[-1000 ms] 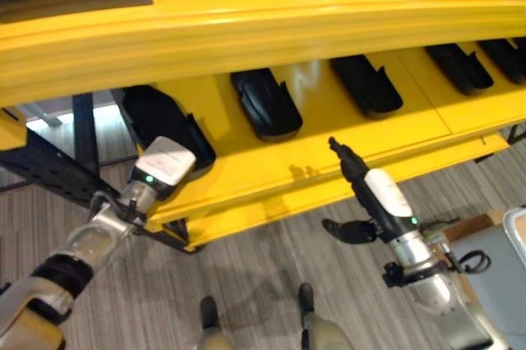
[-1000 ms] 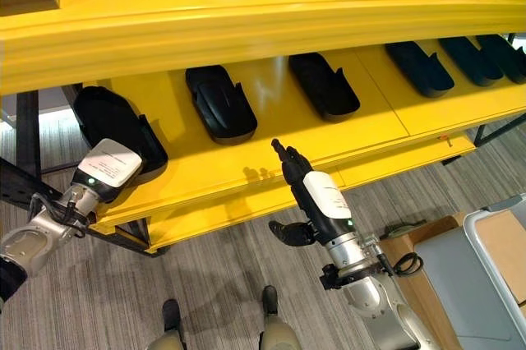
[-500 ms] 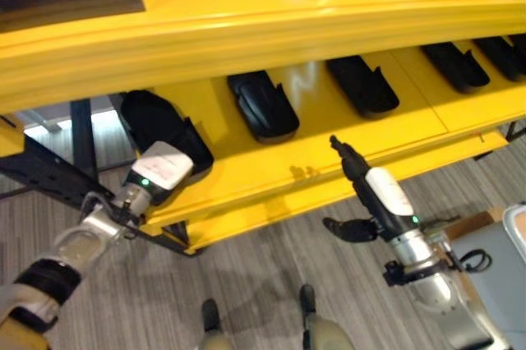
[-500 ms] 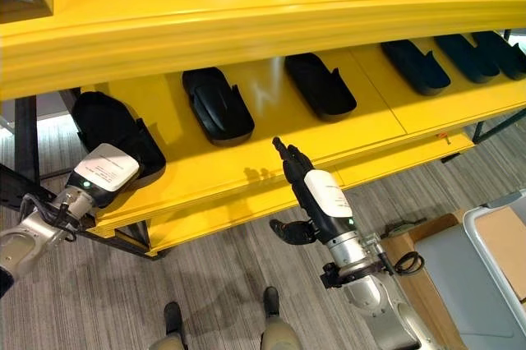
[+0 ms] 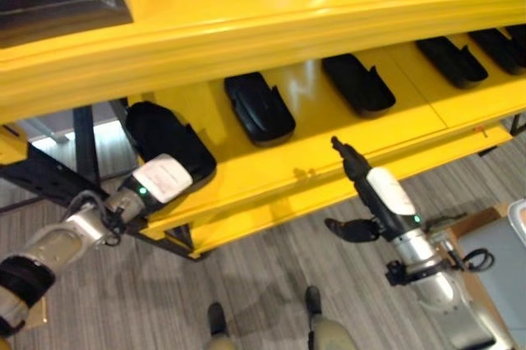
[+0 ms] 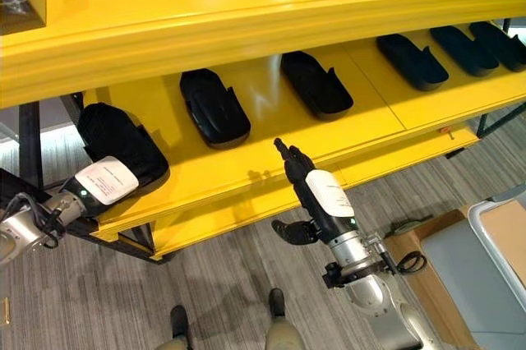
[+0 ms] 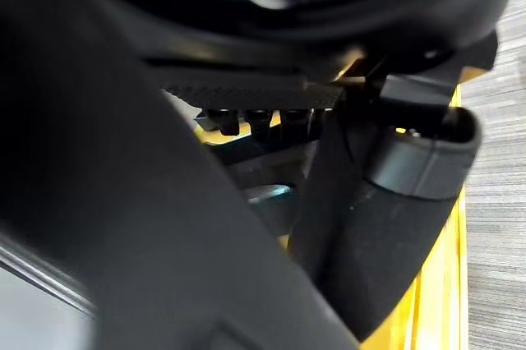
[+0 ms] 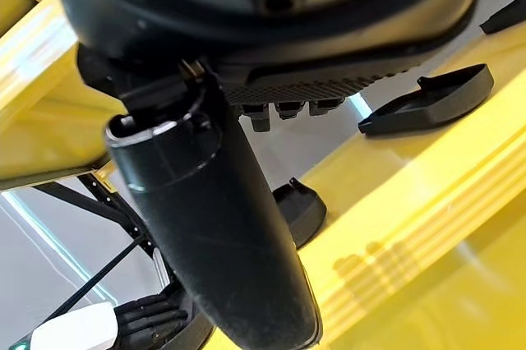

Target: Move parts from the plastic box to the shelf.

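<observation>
1. A yellow shelf [image 6: 246, 161] stands in front of the robot, with a row of black parts lying along its lower level.
2. The left hand [image 6: 103, 179] is at the near left end of that level, right against the leftmost black part [image 6: 119, 140]. I cannot tell whether its fingers grip the part or lie loose.
3. That part sits at the shelf's front left corner, close to the edge.
4. Further along lie a second black part [image 6: 214, 108] and a third black part [image 6: 316, 85], well apart from one another, with more parts [image 6: 415, 62] toward the far right.
5. The right hand [image 6: 316, 194] hovers over the shelf's front edge, fingers straight and together, thumb sticking out to the side, holding nothing.
6. Grey striped floor [image 6: 222, 292] shows below the shelf.
</observation>
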`<state>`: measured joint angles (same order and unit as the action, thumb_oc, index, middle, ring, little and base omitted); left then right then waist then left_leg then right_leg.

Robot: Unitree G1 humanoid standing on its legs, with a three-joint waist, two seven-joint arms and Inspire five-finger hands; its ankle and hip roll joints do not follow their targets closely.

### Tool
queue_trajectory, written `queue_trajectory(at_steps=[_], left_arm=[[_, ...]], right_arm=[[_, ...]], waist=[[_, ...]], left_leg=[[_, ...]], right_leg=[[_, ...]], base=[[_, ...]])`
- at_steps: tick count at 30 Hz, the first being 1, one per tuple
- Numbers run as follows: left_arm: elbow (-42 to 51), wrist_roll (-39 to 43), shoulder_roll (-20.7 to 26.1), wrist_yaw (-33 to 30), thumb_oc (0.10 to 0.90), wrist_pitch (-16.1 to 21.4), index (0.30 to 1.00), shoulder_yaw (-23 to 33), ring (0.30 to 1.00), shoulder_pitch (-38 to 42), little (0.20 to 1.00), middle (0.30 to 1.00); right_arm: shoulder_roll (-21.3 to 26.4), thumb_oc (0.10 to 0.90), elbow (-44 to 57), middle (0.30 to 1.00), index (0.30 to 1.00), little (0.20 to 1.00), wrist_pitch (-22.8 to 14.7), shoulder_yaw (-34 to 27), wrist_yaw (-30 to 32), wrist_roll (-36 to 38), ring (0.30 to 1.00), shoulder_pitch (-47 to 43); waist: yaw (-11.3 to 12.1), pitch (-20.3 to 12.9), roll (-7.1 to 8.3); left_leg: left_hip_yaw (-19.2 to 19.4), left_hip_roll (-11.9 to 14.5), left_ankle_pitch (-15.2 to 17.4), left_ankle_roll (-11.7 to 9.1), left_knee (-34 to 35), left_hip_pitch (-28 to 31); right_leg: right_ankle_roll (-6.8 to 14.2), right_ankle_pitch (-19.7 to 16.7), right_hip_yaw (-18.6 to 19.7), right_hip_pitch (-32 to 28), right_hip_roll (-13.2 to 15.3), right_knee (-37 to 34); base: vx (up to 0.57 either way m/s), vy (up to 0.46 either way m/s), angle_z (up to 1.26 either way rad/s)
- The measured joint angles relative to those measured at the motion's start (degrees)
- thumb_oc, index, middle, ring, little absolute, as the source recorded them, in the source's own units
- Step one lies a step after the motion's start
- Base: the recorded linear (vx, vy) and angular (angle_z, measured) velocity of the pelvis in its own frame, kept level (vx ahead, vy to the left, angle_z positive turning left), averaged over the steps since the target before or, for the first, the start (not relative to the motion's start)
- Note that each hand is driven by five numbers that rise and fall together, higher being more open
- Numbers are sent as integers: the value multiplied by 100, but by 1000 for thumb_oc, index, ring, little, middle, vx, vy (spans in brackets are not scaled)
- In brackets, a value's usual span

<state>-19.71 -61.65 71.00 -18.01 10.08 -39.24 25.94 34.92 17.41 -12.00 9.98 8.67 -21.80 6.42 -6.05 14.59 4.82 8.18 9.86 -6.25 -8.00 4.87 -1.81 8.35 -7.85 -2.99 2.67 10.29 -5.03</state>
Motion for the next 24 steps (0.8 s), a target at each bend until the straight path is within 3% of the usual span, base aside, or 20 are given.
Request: queue_trajectory(at_steps=[11, 19, 24], left_arm=[[423, 3, 352, -9, 900, 28, 1000, 0, 1000, 314, 1000, 1000], [496, 25, 460, -14, 900, 28, 1000, 24, 1000, 393, 1000, 1000], [725, 62, 460, -38, 900, 26, 1000, 442, 1000, 288, 1000, 1000]], right_arm=[[-11, 900, 2, 1000, 1000, 1000, 14, -15, -68, 2, 1000, -8], [-11, 900, 8, 1000, 1000, 1000, 35, -137, -71, 1, 1000, 26], [-12, 900, 8, 1000, 1000, 1000, 122, -357, -74, 1, 1000, 42]], waist=[[16, -32, -65], [73, -161, -268], [160, -178, -282]], left_leg=[[-92, -7, -16, 47, 1, 33], [-88, -5, -13, 49, 2, 51], [-98, -4, -14, 50, 2, 60]], right_leg=[[-11, -2, -102, -108, 11, -2], [-53, 34, -100, -118, 9, -2], [-49, 30, -102, -130, 5, -1]], base=[[2, -2, 5], [0, 0, 0], [0, 0, 0]])
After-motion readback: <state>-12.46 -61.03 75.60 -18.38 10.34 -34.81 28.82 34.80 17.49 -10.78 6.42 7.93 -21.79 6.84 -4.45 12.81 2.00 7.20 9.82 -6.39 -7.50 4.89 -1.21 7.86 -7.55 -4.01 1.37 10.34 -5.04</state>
